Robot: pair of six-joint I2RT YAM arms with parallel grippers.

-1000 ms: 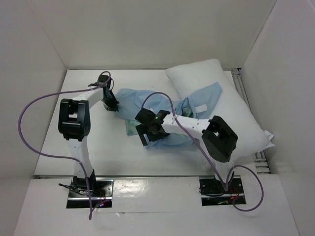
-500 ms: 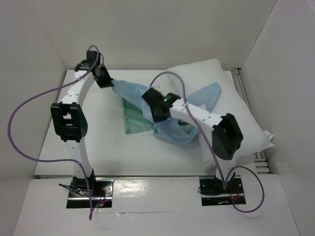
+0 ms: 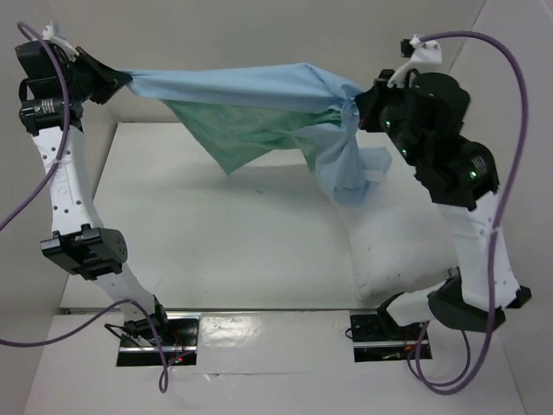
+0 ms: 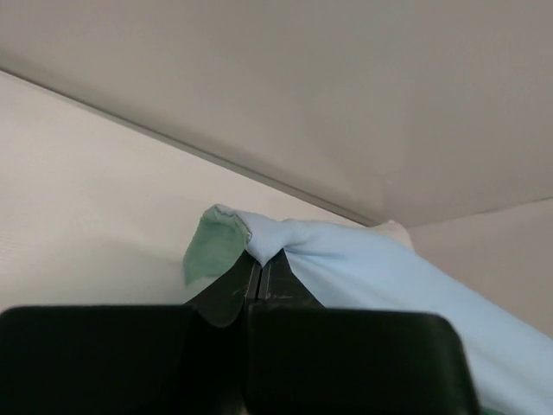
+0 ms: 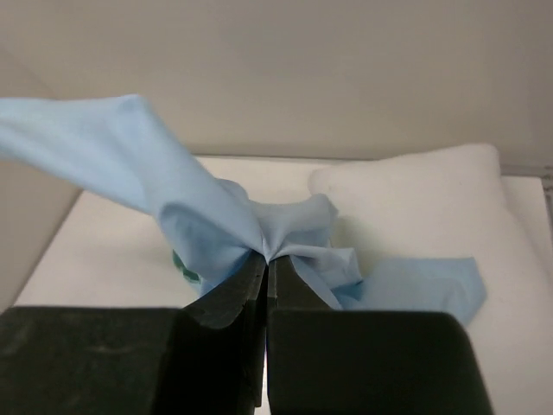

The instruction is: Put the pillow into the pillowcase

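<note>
Over the white table, where the pillow lies, the left claw and right claw each pinch the pillowcase stretched aloft

Left arm and right arm reach high, spread wide; left gripper and right gripper face inward, jaws pinched tight on the pillowcase.

pillowcase — stretched aloft between left gripper and right gripper | pillow — on table, right side
</note>
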